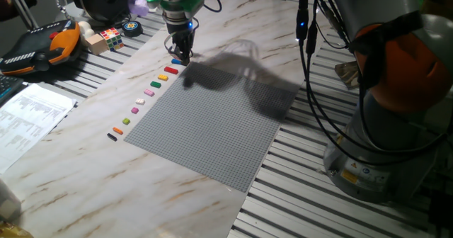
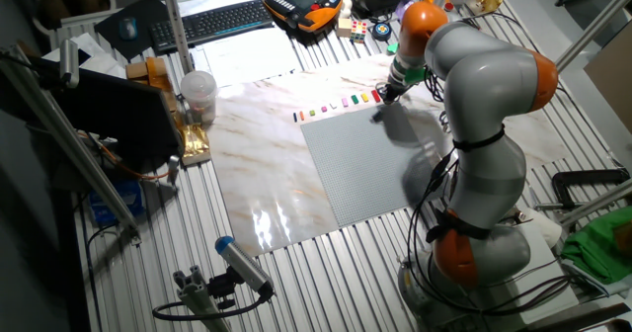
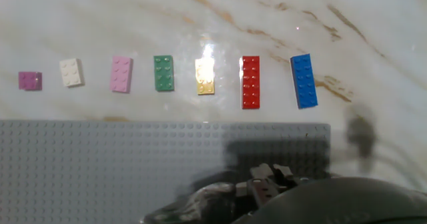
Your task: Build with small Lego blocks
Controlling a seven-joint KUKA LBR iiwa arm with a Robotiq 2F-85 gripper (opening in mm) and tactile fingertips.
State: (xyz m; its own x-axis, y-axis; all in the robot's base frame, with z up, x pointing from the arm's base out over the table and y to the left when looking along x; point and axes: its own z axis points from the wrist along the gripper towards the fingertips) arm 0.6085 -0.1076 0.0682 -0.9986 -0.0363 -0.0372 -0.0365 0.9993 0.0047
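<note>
From one fixed view, the black two-finger gripper (image 1: 181, 54) hangs at upper centre over the far corner of the large grey studded baseplate (image 1: 212, 128). A row of small plastic Lego bricks runs diagonally along the baseplate's left edge on the marble tabletop (image 1: 106, 174): the long red brick (image 1: 170, 71) near the gripper, down to the orange brick (image 1: 117, 130) and black brick (image 1: 112, 137) at the lower end.

The other fixed view shows the whole grey and orange arm (image 2: 484, 124); the bricks are tiny specks there.

The hand view alone shows the studs: purple brick (image 3: 29, 81), white brick (image 3: 71, 72), pink brick (image 3: 121, 75), green brick (image 3: 163, 73), yellow brick (image 3: 205, 76), red, and the long blue brick (image 3: 303, 81), all above the baseplate's edge. Whether the fingers are apart cannot be told.
</note>
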